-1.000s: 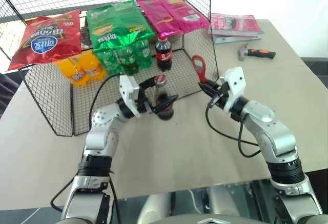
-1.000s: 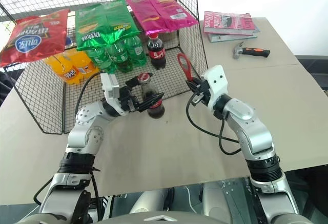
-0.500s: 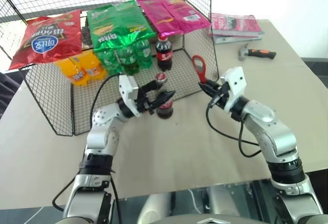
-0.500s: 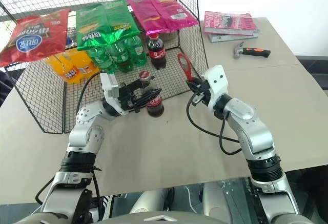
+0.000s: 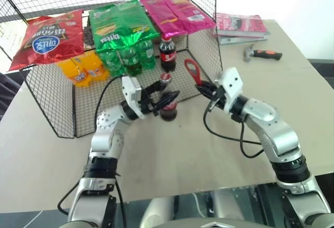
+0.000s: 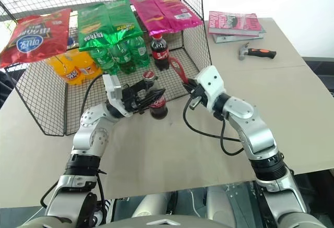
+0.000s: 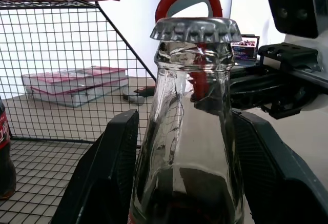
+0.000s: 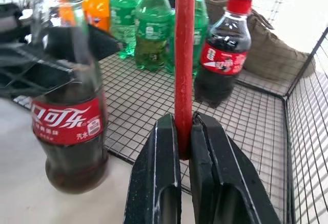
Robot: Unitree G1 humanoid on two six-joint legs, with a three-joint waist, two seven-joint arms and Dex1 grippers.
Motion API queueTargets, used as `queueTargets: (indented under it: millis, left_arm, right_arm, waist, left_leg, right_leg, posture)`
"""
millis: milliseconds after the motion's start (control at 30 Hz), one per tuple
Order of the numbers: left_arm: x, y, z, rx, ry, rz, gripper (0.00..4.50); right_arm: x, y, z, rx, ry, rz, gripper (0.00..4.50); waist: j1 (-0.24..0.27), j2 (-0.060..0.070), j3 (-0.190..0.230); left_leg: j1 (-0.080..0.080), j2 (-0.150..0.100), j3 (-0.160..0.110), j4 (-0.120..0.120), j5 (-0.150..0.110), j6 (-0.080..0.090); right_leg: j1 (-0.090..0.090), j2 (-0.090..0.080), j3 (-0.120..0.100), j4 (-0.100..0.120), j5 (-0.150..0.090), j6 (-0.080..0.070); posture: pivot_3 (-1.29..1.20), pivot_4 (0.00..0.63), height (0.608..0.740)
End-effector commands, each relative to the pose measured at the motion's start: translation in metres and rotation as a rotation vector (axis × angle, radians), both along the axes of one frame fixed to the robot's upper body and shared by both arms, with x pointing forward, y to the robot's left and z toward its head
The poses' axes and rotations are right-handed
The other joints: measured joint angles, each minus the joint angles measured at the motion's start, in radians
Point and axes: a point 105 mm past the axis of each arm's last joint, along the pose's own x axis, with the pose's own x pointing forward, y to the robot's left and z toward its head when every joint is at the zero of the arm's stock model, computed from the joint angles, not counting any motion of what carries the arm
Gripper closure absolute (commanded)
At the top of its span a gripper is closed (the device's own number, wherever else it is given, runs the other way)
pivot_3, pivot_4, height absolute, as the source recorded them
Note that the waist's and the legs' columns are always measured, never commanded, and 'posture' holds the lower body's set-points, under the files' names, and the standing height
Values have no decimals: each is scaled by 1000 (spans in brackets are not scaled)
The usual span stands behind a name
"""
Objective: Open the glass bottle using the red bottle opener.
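The glass bottle (image 5: 168,110) stands on the table just in front of the wire basket, with dark liquid, a red label and a metal crown cap (image 7: 196,29). My left gripper (image 5: 163,94) is shut on its neck and shoulder, one black finger (image 7: 110,167) on each side. My right gripper (image 5: 204,88) is shut on the handle of the red bottle opener (image 5: 192,70). The opener's ring head points up and leans toward the bottle, a short way to the right of the cap. From the right wrist the opener (image 8: 184,55) rises straight between the clamped fingers.
The wire basket (image 5: 62,108) behind holds green bottles (image 5: 128,56), orange bottles (image 5: 83,70) and a screw-cap cola bottle (image 5: 167,53), with snack bags on top. Books (image 5: 241,25) and a hammer (image 5: 262,55) lie at the table's far right.
My left gripper's fingers closed from wide open onto the bottle. My right wrist rolled, tilting the opener's head left toward the bottle cap.
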Motion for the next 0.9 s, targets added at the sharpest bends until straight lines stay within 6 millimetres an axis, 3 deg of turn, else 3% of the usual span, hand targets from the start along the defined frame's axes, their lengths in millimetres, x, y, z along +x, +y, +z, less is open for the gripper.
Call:
queueTargets:
  millis: [33, 533, 733, 900]
  left_arm:
    - [-5, -4, 14, -23, -57, -23, 2354]
    - [-6, -9, 11, -51, -57, -21, 2354]
    - [-6, -7, 8, -49, -52, -9, 2354]
    - [-7, -6, 7, -48, -47, -4, 2354]
  right_arm:
    - [-6, 7, 18, -69, -160, 31, 4500]
    - [4, 30, 13, -221, -533, -33, 4500]
    - [-3, 39, 4, -244, -656, 4, 4500]
    - [-4, 47, -15, -271, -707, 26, 4500]
  waist:
    - [0, 0, 0]
    - [-1, 0, 0]
    - [-1, 0, 0]
    - [-1, 0, 0]
  left_leg:
    - [-1, 0, 0, 0, 0, 0]
    - [-2, -1, 0, 0, 0, 0]
    - [-2, -1, 0, 0, 1, -1]
    - [-2, -1, 0, 0, 1, -2]
  right_leg:
    - [-1, 0, 0, 0, 0, 0]
    - [-3, 0, 0, 0, 0, 0]
    - [-3, 0, 0, 1, 0, 0]
    - [-3, 1, 0, 1, 0, 0]
  posture:
    - [0, 150, 740]
    - [0, 150, 740]
    - [0, 150, 740]
    - [0, 150, 740]
